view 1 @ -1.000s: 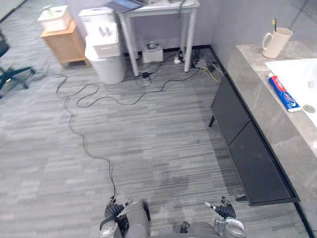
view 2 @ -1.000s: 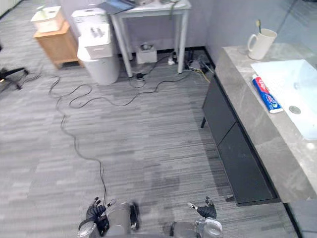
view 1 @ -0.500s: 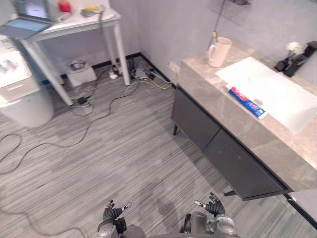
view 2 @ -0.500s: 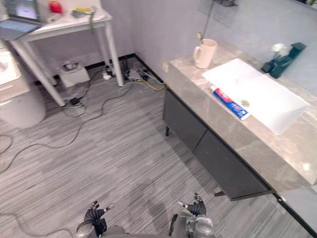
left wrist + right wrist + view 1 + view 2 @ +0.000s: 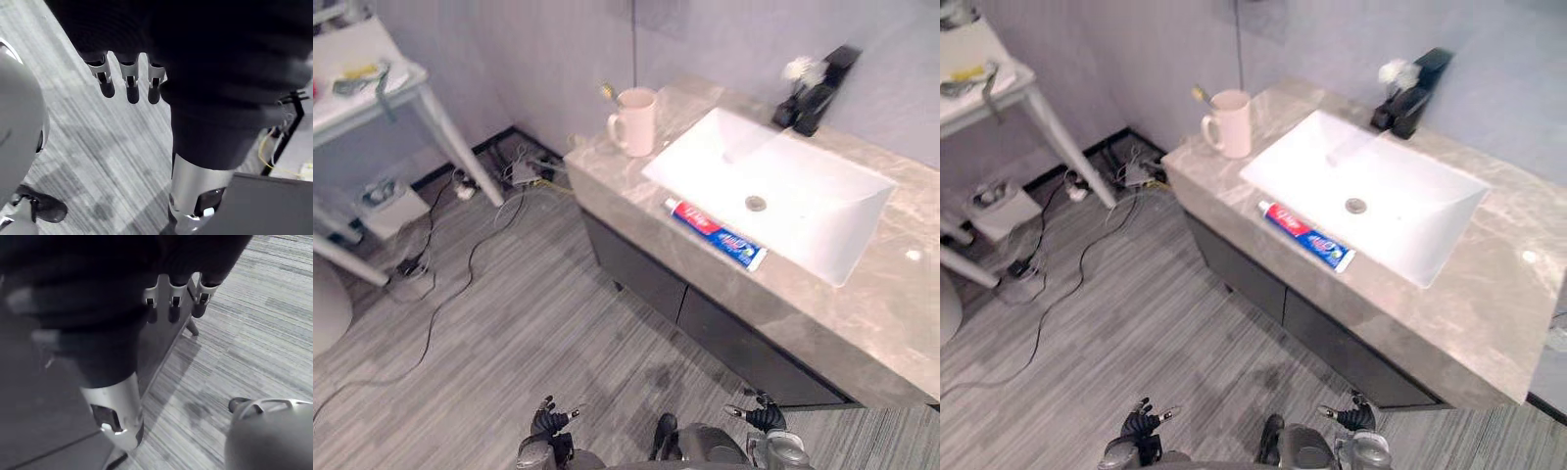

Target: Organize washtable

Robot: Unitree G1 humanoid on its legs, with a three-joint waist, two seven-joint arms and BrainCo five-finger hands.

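Grey marble washtable point(image 5: 822, 315) carries a white basin point(image 5: 808, 211) with a black tap point(image 5: 819, 90) at its back edge. 1 red, white and blue toothpaste tube point(image 5: 716, 233) lies flat on the counter, just beside the basin's front rim. 1 cream mug point(image 5: 634, 120) stands upright at the counter's left end, with a toothbrush point(image 5: 608, 91) leaning in it. Dark cabinet point(image 5: 641, 277) sits beneath. Left hand point(image 5: 551, 424) and right hand point(image 5: 760, 418) hang low over the striped floor point(image 5: 509, 313), well apart from the counter. The 2 hands have fingers straight and hold nothing.
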